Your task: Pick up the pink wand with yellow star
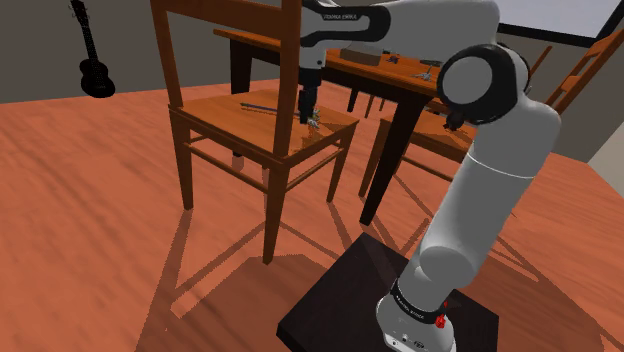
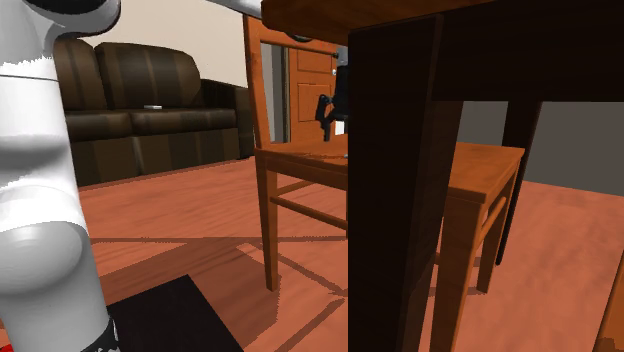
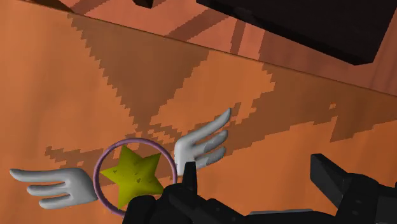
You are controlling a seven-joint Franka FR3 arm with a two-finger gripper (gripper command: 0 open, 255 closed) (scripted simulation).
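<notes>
Wooden chair seat [image 1: 215, 108] carries the wand [image 1: 262, 106]; its yellow star [image 3: 135, 175] lies just outside one finger of the spread gripper [image 3: 254, 164], which should sidestep to straddle it before closing.

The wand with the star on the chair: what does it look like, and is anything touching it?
The wand lies flat on the brown wooden chair seat. Its head is a yellow star inside a thin pinkish ring, with a pale grey wing on each side. The shoulder view shows a thin dark handle running across the seat. The open tool hangs over it; the star sits beside one black finger, outside the gap. Whether that finger touches it is unclear.
</notes>
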